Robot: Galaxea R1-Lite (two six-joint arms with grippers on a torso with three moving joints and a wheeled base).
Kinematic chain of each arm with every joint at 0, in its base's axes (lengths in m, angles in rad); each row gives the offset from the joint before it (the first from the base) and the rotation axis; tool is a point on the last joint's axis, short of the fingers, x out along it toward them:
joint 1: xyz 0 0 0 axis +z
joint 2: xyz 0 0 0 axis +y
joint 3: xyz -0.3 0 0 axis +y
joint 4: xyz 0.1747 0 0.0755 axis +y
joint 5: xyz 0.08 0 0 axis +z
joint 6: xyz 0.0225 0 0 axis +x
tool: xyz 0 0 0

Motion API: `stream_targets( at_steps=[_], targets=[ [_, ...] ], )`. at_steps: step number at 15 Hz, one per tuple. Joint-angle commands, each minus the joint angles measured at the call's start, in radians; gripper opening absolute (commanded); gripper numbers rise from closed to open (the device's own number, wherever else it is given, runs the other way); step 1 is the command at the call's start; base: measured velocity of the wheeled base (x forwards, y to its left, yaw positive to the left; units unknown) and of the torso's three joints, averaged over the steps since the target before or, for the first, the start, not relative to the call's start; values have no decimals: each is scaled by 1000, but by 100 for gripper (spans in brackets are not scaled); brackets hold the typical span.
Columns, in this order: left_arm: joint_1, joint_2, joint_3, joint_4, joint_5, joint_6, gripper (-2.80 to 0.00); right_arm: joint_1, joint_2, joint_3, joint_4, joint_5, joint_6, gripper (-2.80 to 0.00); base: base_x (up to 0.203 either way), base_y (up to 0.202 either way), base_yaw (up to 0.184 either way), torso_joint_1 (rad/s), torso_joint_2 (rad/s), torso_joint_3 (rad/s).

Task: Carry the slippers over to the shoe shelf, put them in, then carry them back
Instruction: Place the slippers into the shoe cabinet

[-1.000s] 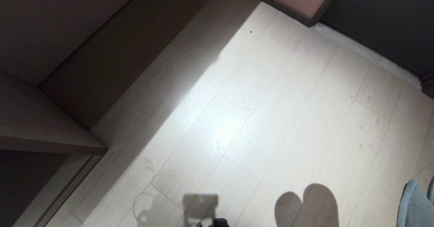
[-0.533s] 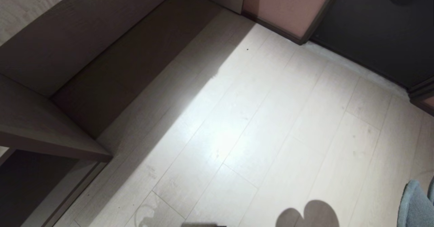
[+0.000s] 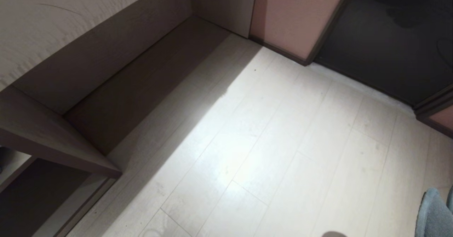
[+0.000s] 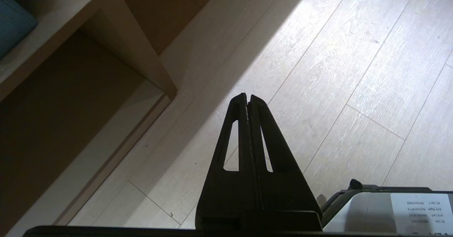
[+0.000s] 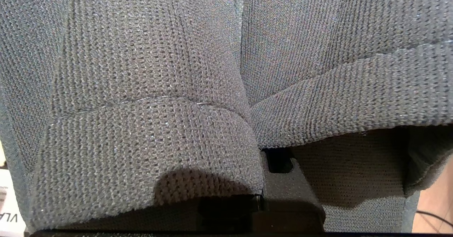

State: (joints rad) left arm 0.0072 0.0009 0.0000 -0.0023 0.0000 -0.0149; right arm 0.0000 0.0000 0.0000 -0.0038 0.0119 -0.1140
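The two blue-grey knitted slippers [image 5: 148, 99] fill the right wrist view, pressed side by side. My right gripper [image 5: 260, 152] is shut on them, with one dark finger [image 5: 286, 184] showing under the right slipper's opening. In the head view only a slipper edge [image 3: 433, 215] shows at the bottom right corner. The shoe shelf [image 3: 53, 24] runs along the left, its divider [image 3: 56, 141] between two dark floor-level compartments. My left gripper [image 4: 247, 97] is shut and empty, hanging over the floor beside the shoe shelf's divider [image 4: 134, 49].
Pale plank floor [image 3: 269, 141] stretches ahead. A pink wall panel [image 3: 293, 14] and a dark door [image 3: 389, 35] close off the far side. A blue object [image 4: 10, 21] lies on the shelf's inner board. My white base [image 4: 382, 212] shows near the left gripper.
The head view has tilted upward, so the whole scene slid down the picture and the shadows at the bottom edge left it. The slippers stay at the same corner.
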Motion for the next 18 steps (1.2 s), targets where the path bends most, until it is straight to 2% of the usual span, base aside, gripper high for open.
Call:
stream_targets(
  at_steps=[1, 18],
  targets=[
    [0, 1, 0, -1, 0, 0, -280, 0, 2, 0, -1, 0, -1, -280, 0, 0, 0, 7, 2, 199],
    [0, 1, 0, -1, 0, -4, -280, 0, 2, 0, -1, 0, -1, -280, 0, 0, 0, 2, 3, 201]
  ],
)
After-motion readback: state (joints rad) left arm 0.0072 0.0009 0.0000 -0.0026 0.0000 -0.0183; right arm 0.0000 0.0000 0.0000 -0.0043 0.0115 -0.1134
